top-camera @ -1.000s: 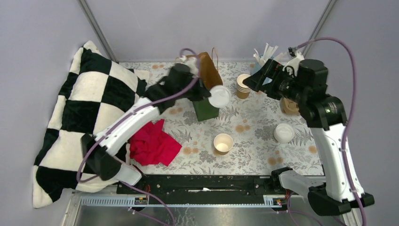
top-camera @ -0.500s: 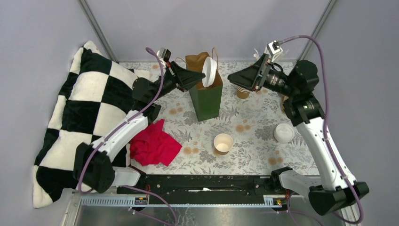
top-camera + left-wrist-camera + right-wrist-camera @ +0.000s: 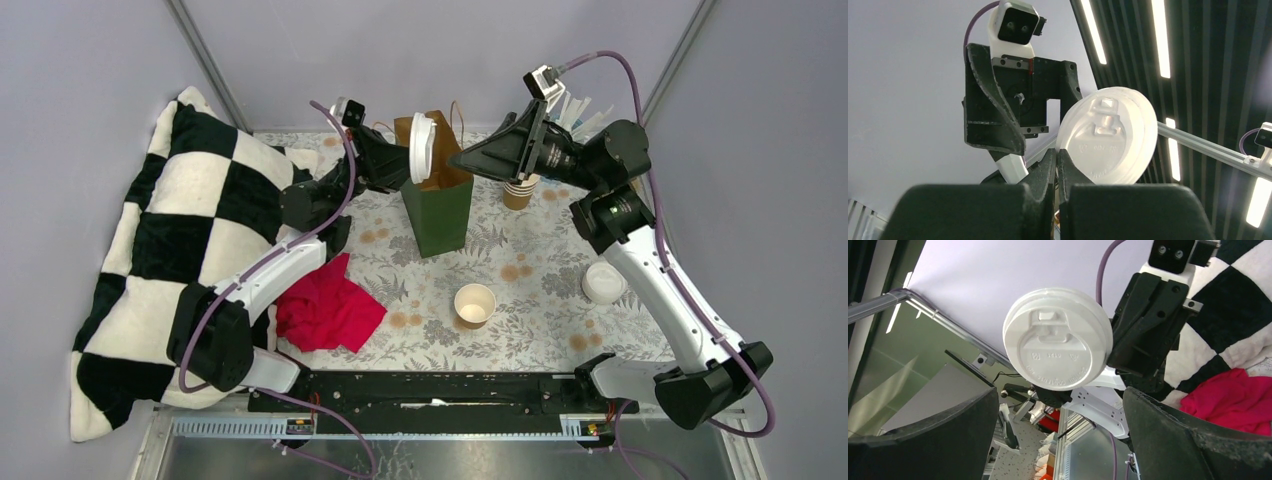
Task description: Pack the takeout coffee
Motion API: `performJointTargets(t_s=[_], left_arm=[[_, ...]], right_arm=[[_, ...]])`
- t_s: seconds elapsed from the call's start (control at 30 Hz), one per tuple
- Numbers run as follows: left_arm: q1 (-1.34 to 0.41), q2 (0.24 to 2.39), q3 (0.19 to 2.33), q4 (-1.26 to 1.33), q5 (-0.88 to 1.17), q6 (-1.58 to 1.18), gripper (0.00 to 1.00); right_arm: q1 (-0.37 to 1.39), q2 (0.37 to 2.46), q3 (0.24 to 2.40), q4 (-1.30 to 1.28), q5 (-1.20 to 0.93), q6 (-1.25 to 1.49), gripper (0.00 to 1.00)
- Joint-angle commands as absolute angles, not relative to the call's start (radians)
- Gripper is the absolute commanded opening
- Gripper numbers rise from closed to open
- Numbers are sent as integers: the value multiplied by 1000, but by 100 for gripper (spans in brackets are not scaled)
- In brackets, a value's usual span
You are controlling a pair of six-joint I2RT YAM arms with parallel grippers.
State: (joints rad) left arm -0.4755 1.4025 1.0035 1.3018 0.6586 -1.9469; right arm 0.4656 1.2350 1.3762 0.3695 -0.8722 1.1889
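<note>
My left gripper [image 3: 408, 162] is shut on the edge of a round white lid [image 3: 421, 148], held upright on edge above the mouth of the green bag [image 3: 440, 215]. In the left wrist view the jaws [image 3: 1057, 152] pinch the lid [image 3: 1108, 135] at its lower left rim. My right gripper [image 3: 458, 160] stands open just right of the lid, facing it; its wide-apart fingers [image 3: 923, 440] frame the lid [image 3: 1058, 340] without touching it. An open tan cup [image 3: 474, 304], cream inside and with no lid on it, stands on the table in front.
A stack of tan cups [image 3: 517, 190] stands right of the bag, and a stack of white lids [image 3: 604, 282] lies at the right. A blue cup of white sticks [image 3: 572, 110] is at the back. Red cloth [image 3: 325, 305] and a checkered pillow [image 3: 170, 220] lie left.
My left arm has raised the lid from beside the bag and turned it on edge over the bag's mouth. My right arm has swung up and left toward it, still open.
</note>
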Motion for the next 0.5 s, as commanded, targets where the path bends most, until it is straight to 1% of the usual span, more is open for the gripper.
performJointTargets(t_s=[0.0,0.13,0.47], left_arm=[[-486,1420,1019,1379,650,-1969,0],[-488,1418,1006,1351,646,-1951,0],[-491,1420,1003,1312,656,-1921,0]], right_arm=[[489,1265,1453,405,-845,1158,100],[513,1290,1506,331,-827,1100,100],[539,1305,1493,310,-805,1080,100]])
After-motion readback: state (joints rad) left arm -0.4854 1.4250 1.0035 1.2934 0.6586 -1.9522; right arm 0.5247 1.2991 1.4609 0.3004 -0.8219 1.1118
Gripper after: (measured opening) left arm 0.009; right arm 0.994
